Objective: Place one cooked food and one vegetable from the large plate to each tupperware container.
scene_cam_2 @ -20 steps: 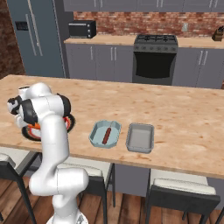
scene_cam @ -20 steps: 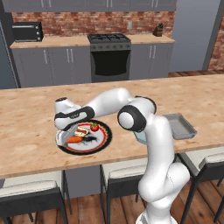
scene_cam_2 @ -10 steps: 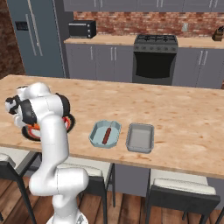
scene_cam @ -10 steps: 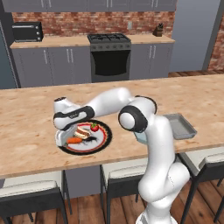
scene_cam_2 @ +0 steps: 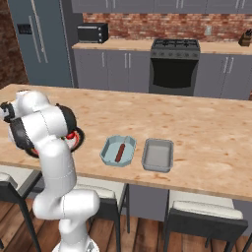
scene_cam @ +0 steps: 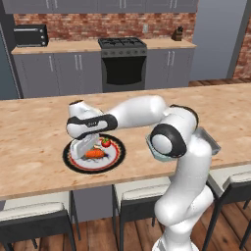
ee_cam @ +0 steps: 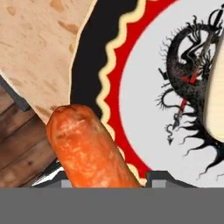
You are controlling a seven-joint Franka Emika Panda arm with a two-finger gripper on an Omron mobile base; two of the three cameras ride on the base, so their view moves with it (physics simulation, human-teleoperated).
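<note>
The large plate (scene_cam: 115, 156) lies on the wooden counter, with a red tomato-like piece (scene_cam: 105, 142) on it. My gripper (scene_cam: 82, 148) is down over the plate's left side. In the hand view the carrot (ee_cam: 85, 146) fills the space between the fingertips of my gripper (ee_cam: 105, 177), which is shut on it just above the plate's black rim (ee_cam: 87, 83). One tupperware container (scene_cam_2: 118, 150) holds a brown sausage (scene_cam_2: 119, 152). A second tupperware container (scene_cam_2: 158, 155), to its right, is bare inside.
A pale food piece (ee_cam: 217, 96) lies on the plate's white centre at the right edge of the hand view. My own arm hides most of the plate (scene_cam_2: 77, 138) in the right base view. Stools (scene_cam: 34, 218) stand under the counter's near edge.
The jaws have closed in on the carrot. The hand has stayed over the plate's left side, and the containers have not moved.
</note>
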